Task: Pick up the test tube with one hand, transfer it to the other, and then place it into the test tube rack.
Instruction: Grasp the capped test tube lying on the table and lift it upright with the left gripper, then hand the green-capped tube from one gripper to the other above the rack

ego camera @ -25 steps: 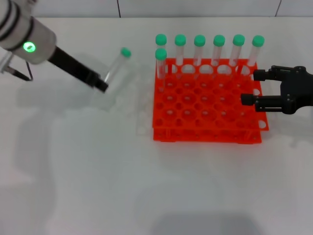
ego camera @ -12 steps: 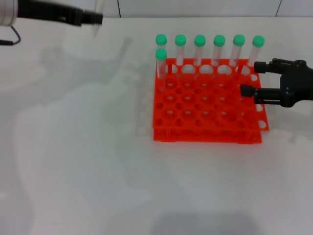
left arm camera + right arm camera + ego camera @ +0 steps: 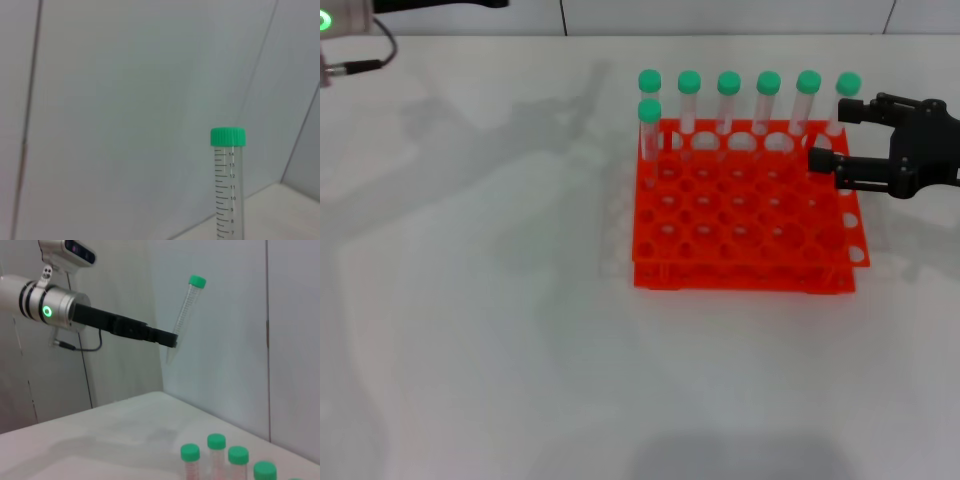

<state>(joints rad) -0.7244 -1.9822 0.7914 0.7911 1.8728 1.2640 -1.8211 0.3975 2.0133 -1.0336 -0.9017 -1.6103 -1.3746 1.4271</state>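
Note:
My left gripper [image 3: 171, 341], on the arm with the green ring [image 3: 47, 311], is raised high above the table and shut on the lower end of the test tube [image 3: 186, 315]. The tube stands nearly upright, green cap on top. It also shows in the left wrist view [image 3: 227, 190]. In the head view only the arm's edge [image 3: 440, 4] shows at the top left, and the tube is out of view. My right gripper [image 3: 831, 136] is open and empty at the far right corner of the orange-red rack [image 3: 750, 215].
Several green-capped tubes [image 3: 728, 100] stand along the rack's back row, with one more [image 3: 649, 125] in the second row at the left. Their caps also show in the right wrist view [image 3: 216, 449]. A wall stands behind the table.
My left arm has lifted the tube off the table, up and out of the top of the head view. My right gripper has moved slightly towards the rack's far corner.

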